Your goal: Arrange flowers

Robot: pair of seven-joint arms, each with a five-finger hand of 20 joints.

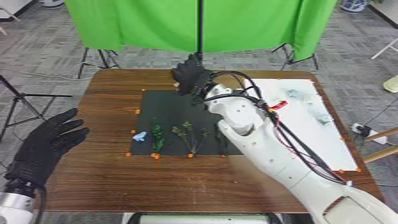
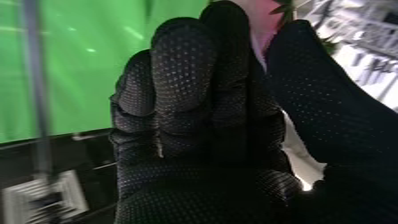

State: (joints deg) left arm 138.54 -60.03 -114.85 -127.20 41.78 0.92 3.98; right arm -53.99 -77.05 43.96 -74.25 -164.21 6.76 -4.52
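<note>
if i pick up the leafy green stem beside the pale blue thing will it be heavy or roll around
The leafy green stem is probably light for its size, being slim. It seems unlikely to roll freely, as leaves line much of its length.

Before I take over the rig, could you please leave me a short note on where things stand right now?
Left hand: open, at the table's left side.
Right hand: at the far edge of the dark mat; a pink thing with green leaves by it shows next to this hand in the wrist view, but I can't tell whether it is held.
Task items: a leafy green stem and thinner stems lie on the near part of the mat, with a small pale-blue piece to their left.
Done: no finished arrangement that I can make out.
Left: probably the stems on the mat, which still need arranging.
</note>
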